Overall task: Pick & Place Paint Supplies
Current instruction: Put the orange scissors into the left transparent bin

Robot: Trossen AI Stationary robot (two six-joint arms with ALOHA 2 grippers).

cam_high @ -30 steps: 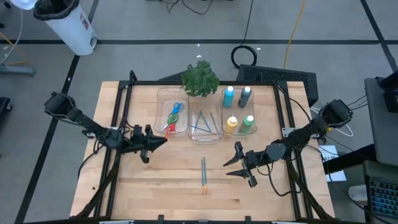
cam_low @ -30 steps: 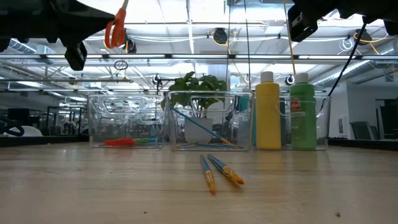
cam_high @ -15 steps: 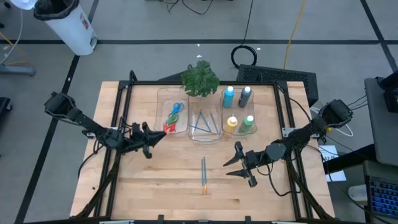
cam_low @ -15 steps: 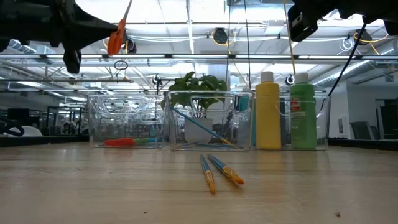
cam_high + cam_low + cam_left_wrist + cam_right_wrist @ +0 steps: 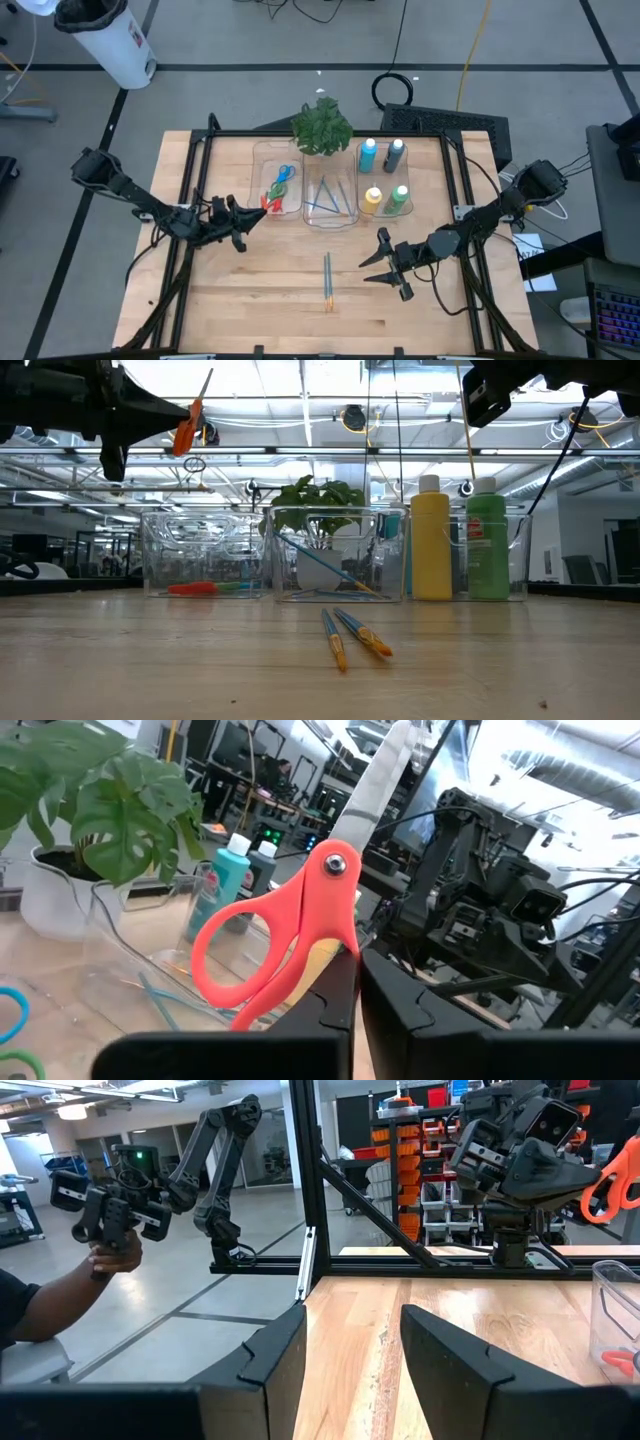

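Nearest, two thin brushes lie side by side on the bare wood of the table, touching no bin; a judgement: they are light, stiff and apt to roll, so a pinch across the mid-shaft would serve best. Just beyond them on the right, the right gripper hangs above the table with its fingers spread and nothing between them. On the left, somewhat farther, the left gripper is pressed together on the orange scissors, pinching one handle loop so that the blades point upward, high above the table and just short of the left bin. Scissors so held are, by judgement, light and rigid but free to pivot in the pinch; the smooth plastic loop may slip. Farther back, the left bin already holds other scissors with blue, green and red handles; the middle bin holds blue brushes; the right bin holds four paint bottles, upright. Farthest stands a leafy plant.
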